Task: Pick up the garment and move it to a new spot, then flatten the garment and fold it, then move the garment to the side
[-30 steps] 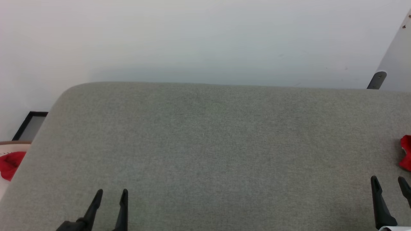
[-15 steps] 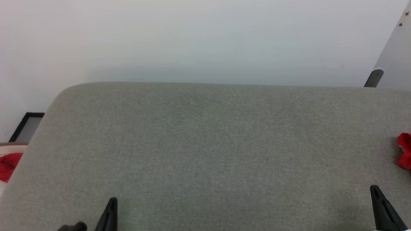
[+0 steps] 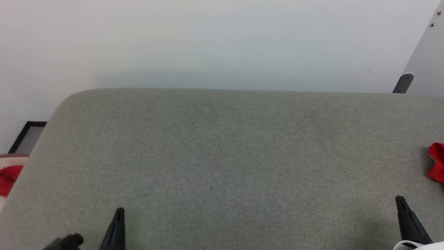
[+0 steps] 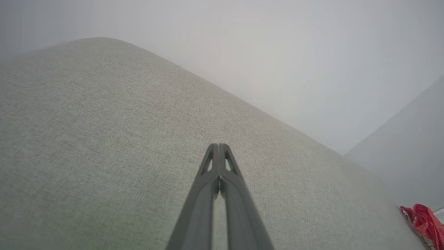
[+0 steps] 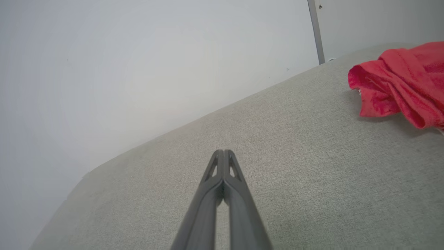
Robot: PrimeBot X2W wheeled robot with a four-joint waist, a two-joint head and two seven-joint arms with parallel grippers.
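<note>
**Head view.** A round-cornered pad (image 3: 222, 156) of grey woven cloth is lying beneath both tools. The left gripper (image 3: 119, 212) and the right gripper (image 3: 400, 200) are each showing as one dark tapered point, fingers pressing together on nothing. The garment (image 3: 437, 162), a crumpled red fold, is lying ahead of the right gripper and to its outer side, apart from it.

**Left wrist view.** The left gripper (image 4: 218, 147), grey and slotted, is meeting at the tip. The garment (image 4: 423, 222) is lying well off to its right.

**Right wrist view.** The right gripper (image 5: 223, 152) is likewise sitting empty with its fingers flush. The garment (image 5: 399, 83), soft red knit bunching in folds, is lying ahead and right.
</note>
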